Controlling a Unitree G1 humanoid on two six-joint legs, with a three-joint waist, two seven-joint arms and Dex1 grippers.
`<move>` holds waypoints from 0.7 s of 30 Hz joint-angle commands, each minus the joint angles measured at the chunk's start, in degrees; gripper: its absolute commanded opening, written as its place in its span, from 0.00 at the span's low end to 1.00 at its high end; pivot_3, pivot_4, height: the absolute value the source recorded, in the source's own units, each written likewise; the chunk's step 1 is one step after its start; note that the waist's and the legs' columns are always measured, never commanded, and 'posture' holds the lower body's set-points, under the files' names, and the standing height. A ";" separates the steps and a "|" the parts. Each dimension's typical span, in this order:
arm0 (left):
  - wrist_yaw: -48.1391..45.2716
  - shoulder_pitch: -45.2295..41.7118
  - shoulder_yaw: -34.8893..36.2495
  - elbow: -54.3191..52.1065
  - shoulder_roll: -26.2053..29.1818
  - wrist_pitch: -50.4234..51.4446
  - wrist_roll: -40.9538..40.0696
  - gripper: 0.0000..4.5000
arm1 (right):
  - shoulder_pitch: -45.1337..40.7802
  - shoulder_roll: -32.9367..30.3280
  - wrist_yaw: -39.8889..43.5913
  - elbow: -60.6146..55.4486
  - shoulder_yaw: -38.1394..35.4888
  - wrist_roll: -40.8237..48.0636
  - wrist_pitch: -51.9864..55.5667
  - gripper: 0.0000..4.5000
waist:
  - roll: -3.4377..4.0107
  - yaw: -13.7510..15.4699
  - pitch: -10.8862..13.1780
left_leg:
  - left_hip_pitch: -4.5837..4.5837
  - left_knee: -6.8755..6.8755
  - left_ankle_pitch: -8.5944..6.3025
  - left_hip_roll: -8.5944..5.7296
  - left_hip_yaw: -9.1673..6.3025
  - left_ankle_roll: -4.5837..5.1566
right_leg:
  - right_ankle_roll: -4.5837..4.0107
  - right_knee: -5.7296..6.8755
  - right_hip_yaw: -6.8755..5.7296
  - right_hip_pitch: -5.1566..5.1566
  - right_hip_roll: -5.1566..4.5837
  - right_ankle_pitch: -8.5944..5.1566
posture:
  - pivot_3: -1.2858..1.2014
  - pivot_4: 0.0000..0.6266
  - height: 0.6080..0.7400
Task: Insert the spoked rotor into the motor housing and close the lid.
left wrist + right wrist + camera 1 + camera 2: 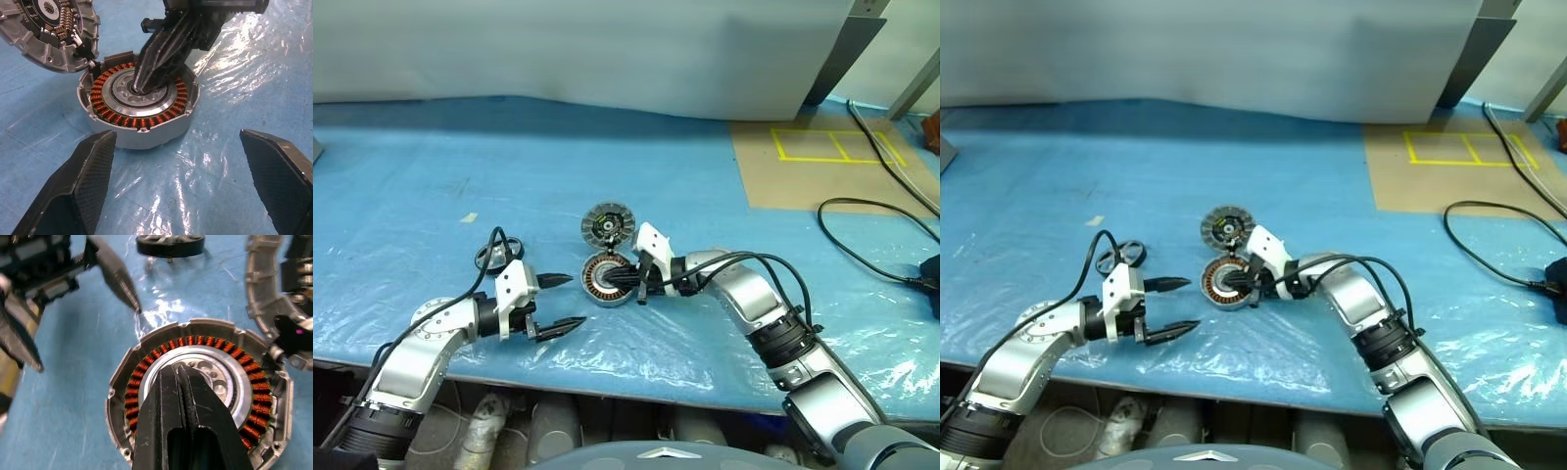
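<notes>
Right now the round silver motor housing (606, 278) with its ring of copper windings lies open at the frame's centre on the blue plastic-covered table (705, 196), hinged lid (608, 224) raised behind it. Clenched, the right gripper (142, 83) presses its tips on the hub; the left gripper (566, 303) gapes, empty. Pushing could skid the housing or knock the lid shut

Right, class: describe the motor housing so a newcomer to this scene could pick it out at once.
On the blue plastic-covered table, find the middle, well in from its near edge. The motor housing lies there, with the shut right claw pressing on its grey centre. Unlike the ribbed lid behind it, it shows a ring of copper windings.
</notes>
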 commanded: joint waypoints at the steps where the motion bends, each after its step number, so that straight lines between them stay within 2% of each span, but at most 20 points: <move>1: 0.81 -1.47 -0.30 -3.35 -0.06 1.75 -0.61 0.95 | -2.96 3.08 -0.61 -2.61 -6.88 7.71 4.74 0.01 | 0.00 -0.03 0.00 | -0.11 0.00 0.01 0.01 0.00 0.00 | -0.01 0.02 -0.01 -0.11 0.01 0.01 | 0.52 0.24 1.00; 3: 1.05 -1.69 -0.32 -4.10 0.06 2.59 -0.84 0.95 | -3.52 3.73 -0.86 -3.26 -7.92 8.88 6.01 0.01 | 0.00 -0.06 0.00 | -0.38 0.02 0.02 0.01 0.00 -0.01 | -0.02 0.03 -0.01 -0.37 0.03 0.01 | 0.52 0.24 1.00; 8: 1.54 -2.42 0.10 -5.99 0.56 5.06 -1.57 0.95 | -1.68 0.85 -0.36 -2.82 -1.77 3.02 2.80 0.01 | -0.01 0.00 -0.01 | -0.48 -0.10 0.01 0.00 -0.01 -0.05 | -0.01 -0.02 -0.10 -0.43 0.04 0.01 | 0.52 0.24 1.00; 13: 2.39 -2.71 0.81 -8.73 1.04 8.01 -2.53 0.95 | -0.32 -0.73 -0.02 -1.79 0.68 0.57 0.86 0.01 | 0.00 -0.07 0.00 | -0.57 -0.10 0.00 0.00 -0.03 -0.07 | -0.01 -0.03 -0.14 -0.52 0.04 0.01 | 0.52 0.24 1.00; 17: 2.79 -2.81 0.93 -9.82 1.25 9.17 -2.74 0.95 | -0.10 -2.42 -1.37 2.72 5.53 -6.59 -4.34 0.01 | -0.01 -0.19 0.00 | -0.45 -0.02 0.01 0.00 -0.01 -0.06 | -0.01 -0.01 -0.07 -0.43 0.04 0.01 | 0.52 0.24 1.00; 21: 3.91 -2.68 2.54 -10.37 1.33 10.30 -3.88 0.95 | 0.22 -0.38 0.45 -1.51 0.25 0.77 -0.07 0.01 | -0.01 -0.13 0.00 | -0.19 0.00 0.00 0.00 -0.01 -0.05 | 0.00 -0.02 -0.05 -0.15 0.03 0.00 | 0.52 0.24 1.00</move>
